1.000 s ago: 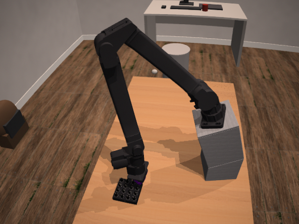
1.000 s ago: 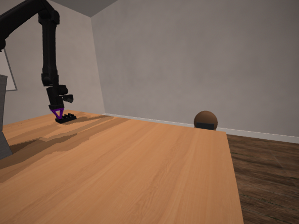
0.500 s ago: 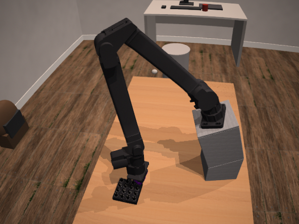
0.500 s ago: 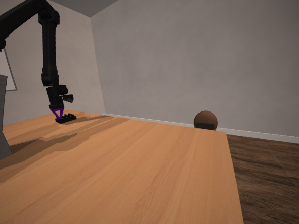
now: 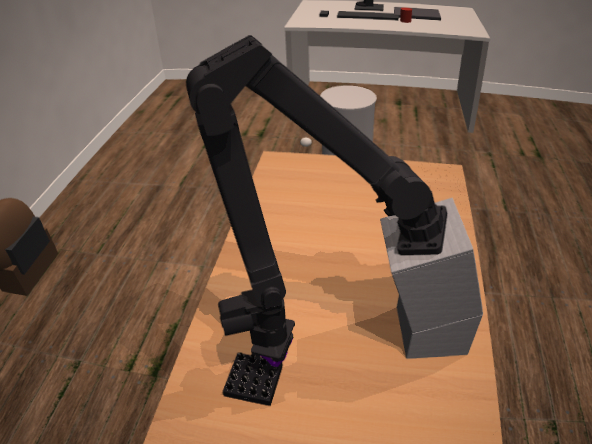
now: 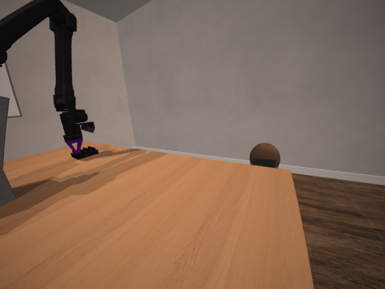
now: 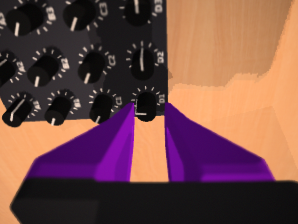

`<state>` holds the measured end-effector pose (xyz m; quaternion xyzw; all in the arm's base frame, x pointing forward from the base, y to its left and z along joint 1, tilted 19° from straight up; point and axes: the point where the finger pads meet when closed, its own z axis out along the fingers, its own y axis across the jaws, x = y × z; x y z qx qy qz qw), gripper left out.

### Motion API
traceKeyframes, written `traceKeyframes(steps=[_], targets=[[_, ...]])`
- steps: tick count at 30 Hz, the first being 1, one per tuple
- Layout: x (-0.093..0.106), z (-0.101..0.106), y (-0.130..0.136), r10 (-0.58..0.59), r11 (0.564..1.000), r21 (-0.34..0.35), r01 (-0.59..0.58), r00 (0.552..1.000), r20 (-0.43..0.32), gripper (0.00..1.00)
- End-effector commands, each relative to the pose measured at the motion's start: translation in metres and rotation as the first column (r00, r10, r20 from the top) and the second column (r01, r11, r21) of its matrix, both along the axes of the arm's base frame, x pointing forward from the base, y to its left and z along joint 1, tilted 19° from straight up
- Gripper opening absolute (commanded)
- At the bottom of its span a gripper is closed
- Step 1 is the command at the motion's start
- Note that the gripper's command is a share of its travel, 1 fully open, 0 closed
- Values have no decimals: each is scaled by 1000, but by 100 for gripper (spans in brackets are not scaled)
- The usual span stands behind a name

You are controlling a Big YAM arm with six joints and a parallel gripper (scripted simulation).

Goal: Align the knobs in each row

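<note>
The black knob box (image 5: 250,382) (image 6: 87,151) (image 7: 119,35) stands flat on the wooden table (image 5: 320,210) near its left edge. In the wrist view its labels read D1, D2 and D3 along the right column, with rows C, B and A to the left. My gripper (image 5: 270,359) (image 6: 76,150) (image 7: 149,111) points straight down at the box's corner. Its purple fingers straddle knob D1 (image 7: 146,102) and stand slightly apart from it, with a gap on the right side. The knob's white line points left, toward the left finger. Knob D2 (image 7: 142,57) points away from the gripper.
The grey pedestal (image 5: 435,290) (image 6: 4,192) carrying the arm's base stands on the table's right side. A brown round object (image 5: 17,240) (image 6: 265,155) sits on the floor beyond the table's edge. A white desk (image 5: 385,27) and a grey cylinder (image 5: 350,107) stand at the back.
</note>
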<state>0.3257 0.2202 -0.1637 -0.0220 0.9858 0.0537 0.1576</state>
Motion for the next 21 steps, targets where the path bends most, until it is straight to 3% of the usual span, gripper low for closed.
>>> traceKeyframes(steps=[1, 17, 21], targets=[[2, -4, -4, -21, 1000, -2, 21, 1000, -2, 19], [-1, -4, -5, -21, 1000, -7, 21, 1000, -9, 19], [-2, 12, -3, -16, 1000, 3, 16, 1000, 4, 19]])
